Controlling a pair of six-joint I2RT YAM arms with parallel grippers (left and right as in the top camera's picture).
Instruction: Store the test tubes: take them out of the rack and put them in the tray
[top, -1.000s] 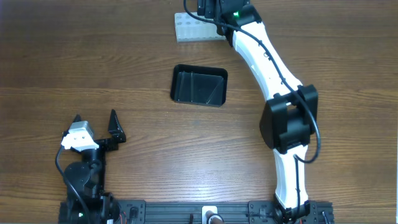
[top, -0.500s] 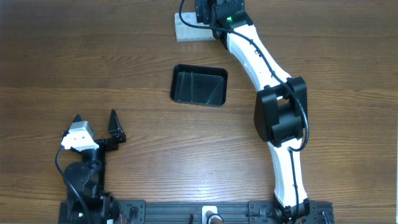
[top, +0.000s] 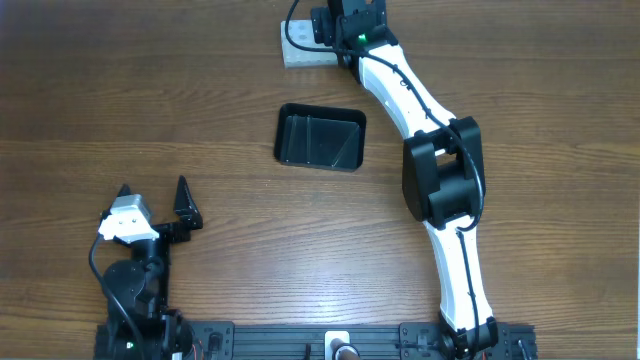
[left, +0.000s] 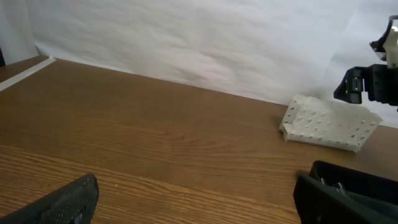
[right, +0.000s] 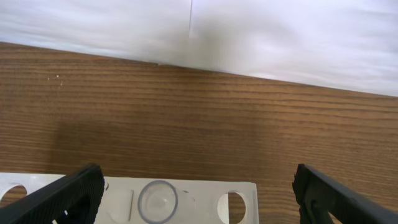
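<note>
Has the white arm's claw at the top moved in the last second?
Yes. The right gripper has moved lower over the test tube rack.

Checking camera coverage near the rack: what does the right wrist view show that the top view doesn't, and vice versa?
Right wrist view adds: a clear tube seated in a rack hole, an empty hole beside it, the right gripper open above the rack, and the white backdrop behind the table.
Top view adds: the black tray on the near side of the rack, and the left gripper, open near its base.
Shared: the white rack and the wooden table.
</note>
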